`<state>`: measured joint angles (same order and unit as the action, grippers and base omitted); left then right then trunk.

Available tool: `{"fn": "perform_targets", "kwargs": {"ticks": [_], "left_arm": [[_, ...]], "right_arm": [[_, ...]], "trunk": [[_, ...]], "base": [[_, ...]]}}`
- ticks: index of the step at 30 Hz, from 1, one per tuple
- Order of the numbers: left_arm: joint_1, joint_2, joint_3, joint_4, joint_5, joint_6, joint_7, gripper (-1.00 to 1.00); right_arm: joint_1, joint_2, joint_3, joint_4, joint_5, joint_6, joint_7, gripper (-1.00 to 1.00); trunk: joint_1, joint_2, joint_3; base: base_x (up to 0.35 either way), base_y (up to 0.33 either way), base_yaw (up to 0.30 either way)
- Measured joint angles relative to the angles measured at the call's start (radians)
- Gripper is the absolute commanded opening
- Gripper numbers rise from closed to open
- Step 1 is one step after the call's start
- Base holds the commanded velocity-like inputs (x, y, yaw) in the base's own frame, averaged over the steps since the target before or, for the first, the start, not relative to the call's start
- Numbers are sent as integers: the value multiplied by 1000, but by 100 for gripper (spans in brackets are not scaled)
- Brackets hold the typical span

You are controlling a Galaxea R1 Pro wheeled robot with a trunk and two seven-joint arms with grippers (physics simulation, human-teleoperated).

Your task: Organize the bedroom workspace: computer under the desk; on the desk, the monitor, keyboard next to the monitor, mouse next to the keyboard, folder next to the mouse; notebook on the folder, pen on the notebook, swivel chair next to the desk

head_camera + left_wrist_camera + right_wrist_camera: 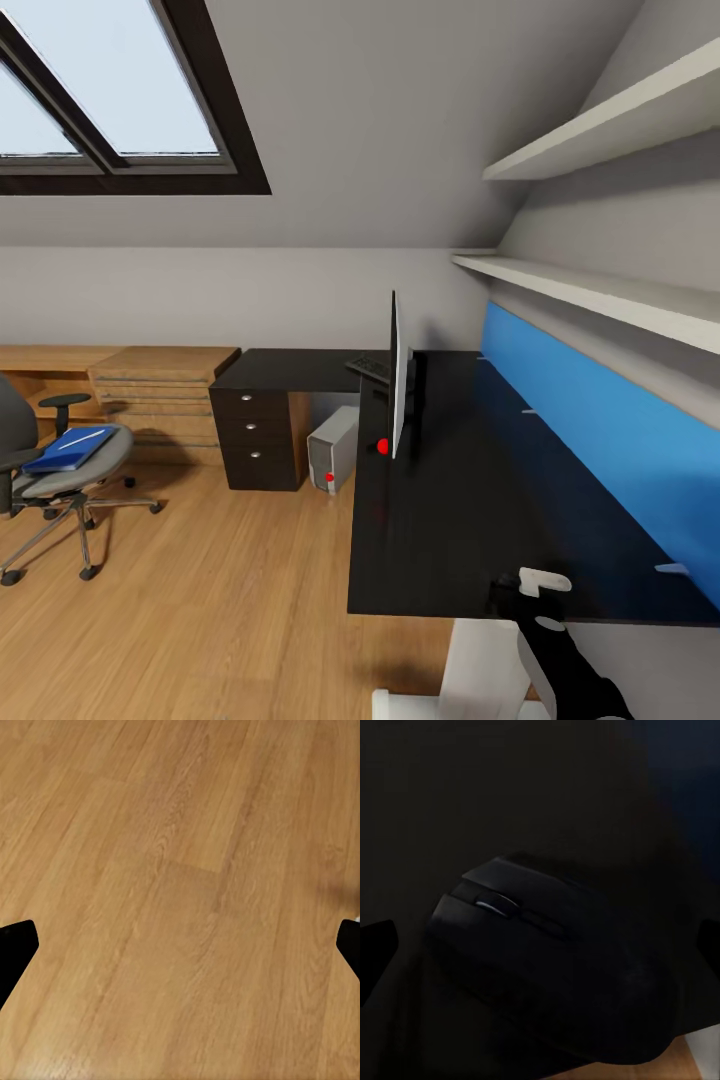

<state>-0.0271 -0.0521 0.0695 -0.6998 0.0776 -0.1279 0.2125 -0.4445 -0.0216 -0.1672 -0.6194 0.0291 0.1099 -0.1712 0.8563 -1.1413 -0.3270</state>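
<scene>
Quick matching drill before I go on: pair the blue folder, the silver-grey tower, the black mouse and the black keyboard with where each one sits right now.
Things:
1. bright blue flat folder
2. small silver-grey computer tower
3. small black rounded mouse
4. flat black keyboard

Places:
A. on the floor under the black desk
B. on the desk top behind the thin black monitor
C. on the grey swivel chair seat
D. on the desk's near end, before the right end effector

Pairs: 1-C, 2-A, 3-D, 4-B

Black desk, blue folder, black mouse
</scene>
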Motion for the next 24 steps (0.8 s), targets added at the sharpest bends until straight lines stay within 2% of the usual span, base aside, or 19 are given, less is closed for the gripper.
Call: {"fn": "perform_targets", "kwargs": {"ticks": [7,12,24], "left_arm": [[0,0,0,0,0,0,0,100],[0,-1,0,0,0,0,1,100],[0,0,0,0,0,0,0,100]], "right_arm": [[0,1,0,0,0,0,0,100],[0,1,0,0,0,0,0,100],[0,2,0,-1,0,0,0,100]], "trunk": [[0,0,0],[19,-35,-16],[19,-35,-16]], "base": [[0,0,0],[0,0,0],[0,0,0]]}}
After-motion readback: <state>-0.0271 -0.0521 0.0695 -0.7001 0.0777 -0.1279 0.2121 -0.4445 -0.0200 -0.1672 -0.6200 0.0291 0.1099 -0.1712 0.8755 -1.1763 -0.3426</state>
